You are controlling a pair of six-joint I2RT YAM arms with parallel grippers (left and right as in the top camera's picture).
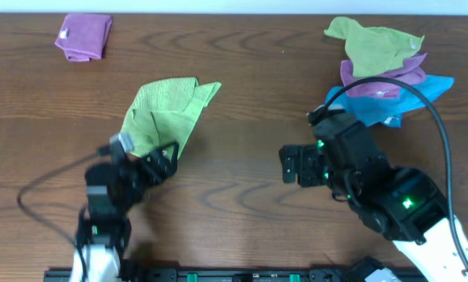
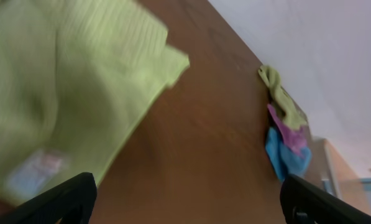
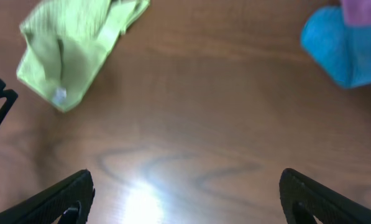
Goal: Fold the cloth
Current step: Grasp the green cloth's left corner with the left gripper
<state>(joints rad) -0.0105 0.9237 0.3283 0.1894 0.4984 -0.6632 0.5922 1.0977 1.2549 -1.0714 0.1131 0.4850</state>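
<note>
Cloth loosely bunched, left gripper released at its near edge, right gripper released, well apart.

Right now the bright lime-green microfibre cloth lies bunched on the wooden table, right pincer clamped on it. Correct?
No. The bright lime-green microfibre cloth lies bunched on the wooden table, but the right pincer is open and apart from it; the right wrist view shows this.

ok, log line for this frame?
cloth: bunched, on table | left tool: open, by its near edge | right tool: open, apart
</note>
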